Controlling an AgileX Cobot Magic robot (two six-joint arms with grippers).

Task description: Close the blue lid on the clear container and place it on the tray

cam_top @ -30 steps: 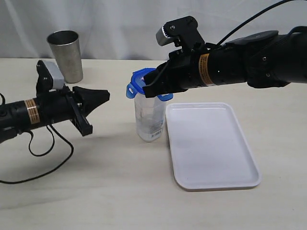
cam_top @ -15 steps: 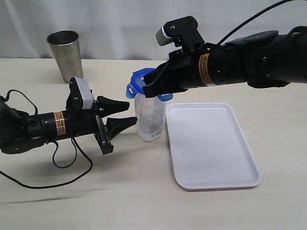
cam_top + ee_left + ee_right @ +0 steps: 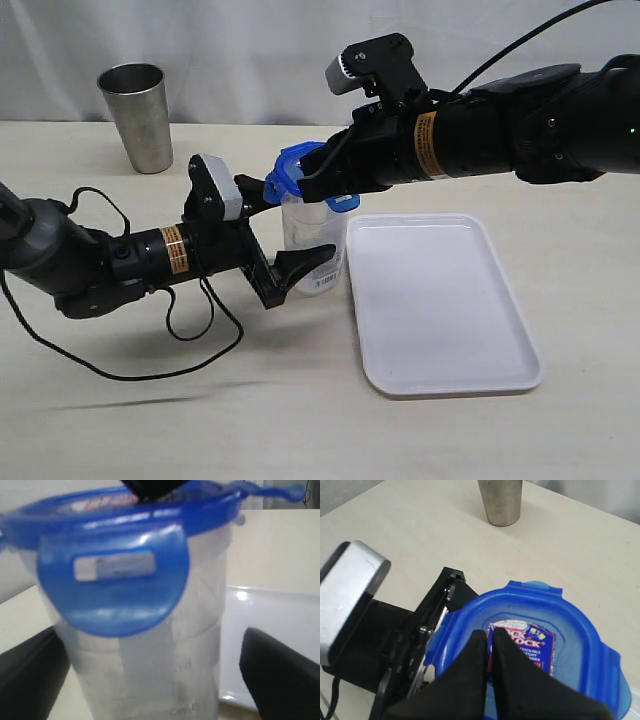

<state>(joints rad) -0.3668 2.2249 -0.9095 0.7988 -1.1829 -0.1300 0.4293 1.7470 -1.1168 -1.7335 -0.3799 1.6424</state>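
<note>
The clear container (image 3: 318, 238) stands upright just left of the white tray (image 3: 440, 300). The blue lid (image 3: 298, 168) rests on its rim, with one flap hanging down toward my left arm. My right gripper (image 3: 312, 182) is shut, and its tips (image 3: 490, 636) press on the lid's sticker (image 3: 530, 637). From the left, my left gripper (image 3: 288, 232) stands open around the container, one finger on each side. In the left wrist view the container (image 3: 150, 670) fills the gap and both fingers (image 3: 280, 675) stand apart from its wall.
A steel tumbler (image 3: 140, 115) stands at the back left. A black cable (image 3: 190, 340) from the left arm loops over the table in front of it. The tray's left rim lies right beside the container.
My left arm has swung right to the container and its gripper has gone from shut to open around it. The right gripper and the lid have not moved.
</note>
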